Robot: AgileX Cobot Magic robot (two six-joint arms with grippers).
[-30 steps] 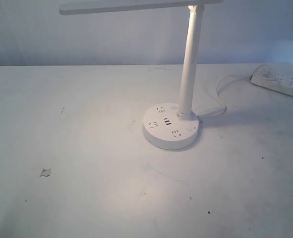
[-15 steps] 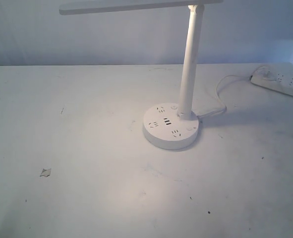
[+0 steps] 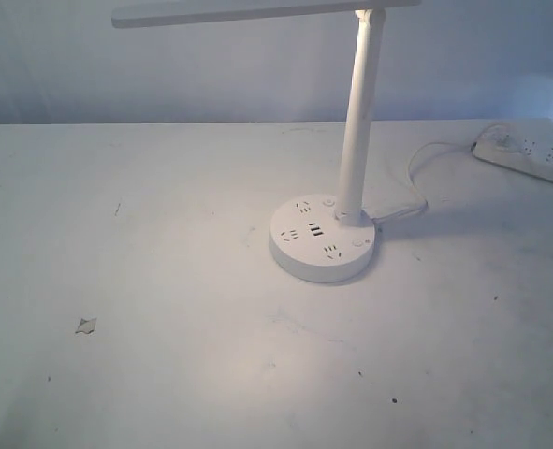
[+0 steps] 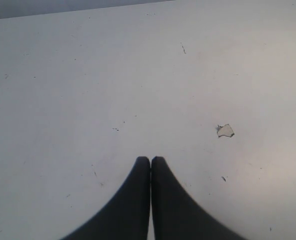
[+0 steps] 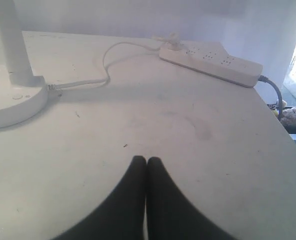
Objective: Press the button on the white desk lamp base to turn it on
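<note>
The white desk lamp base (image 3: 321, 238) is a round puck with socket holes and dark USB slots on top, standing near the table's middle. Its slim white pole (image 3: 359, 112) rises to a flat lamp head (image 3: 257, 11) along the top edge. A small round button (image 3: 358, 243) sits on the base's right side. Neither arm shows in the exterior view. My right gripper (image 5: 146, 160) is shut and empty above bare table, with the lamp base (image 5: 7, 102) off to its side. My left gripper (image 4: 151, 159) is shut too, over bare tabletop, holding nothing.
A long white power strip (image 3: 529, 154) lies at the back right, and the lamp's cord (image 3: 416, 187) curls to it. It lies close to the table's corner edge (image 5: 275, 125). A small paper scrap (image 3: 86, 325) lies on the table's left part.
</note>
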